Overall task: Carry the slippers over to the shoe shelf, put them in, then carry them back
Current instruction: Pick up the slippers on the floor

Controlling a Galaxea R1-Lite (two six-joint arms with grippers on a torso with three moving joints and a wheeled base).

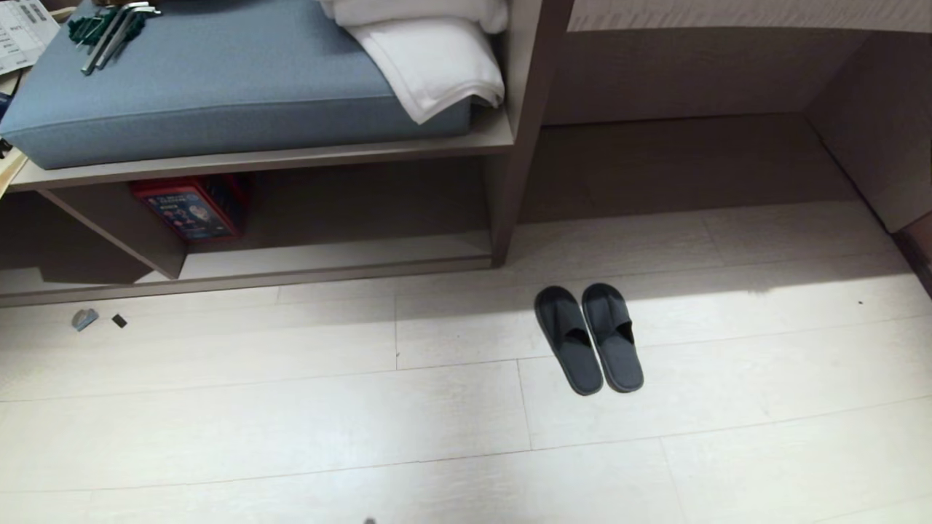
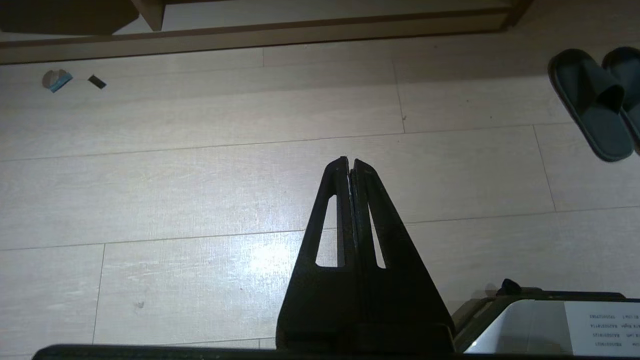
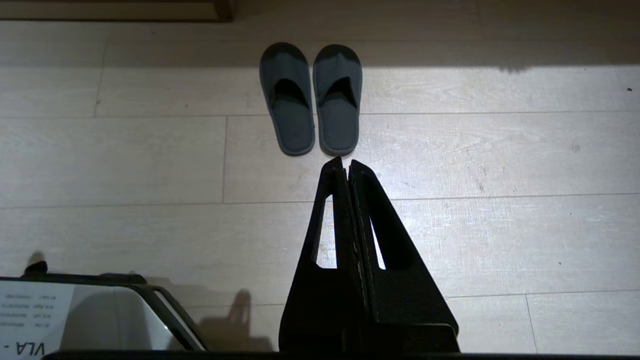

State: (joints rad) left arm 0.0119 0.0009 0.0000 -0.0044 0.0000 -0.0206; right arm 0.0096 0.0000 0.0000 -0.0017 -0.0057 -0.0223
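Note:
The slippers [image 1: 615, 349] are a dark grey pair lying side by side on the pale wood floor, toes toward the furniture. The shoe shelf [image 1: 328, 255] is the low open cubby under the cushioned bench, closed on its right by an upright panel [image 1: 510, 182]. Neither arm shows in the head view. My right gripper [image 3: 345, 161] hangs shut and empty above the floor, with the slippers [image 3: 290, 115] just beyond its tips. My left gripper [image 2: 348, 161] is also shut and empty over bare floor, and the slippers [image 2: 592, 107] lie well off to its side.
A blue cushion [image 1: 211, 80] tops the bench, with white towels [image 1: 429, 58] and hex keys [image 1: 109, 29] on it. A red box [image 1: 191, 207] stands inside the cubby. Two small scraps [image 1: 85, 319] lie on the floor. My white base [image 3: 75, 320] shows beside the right gripper.

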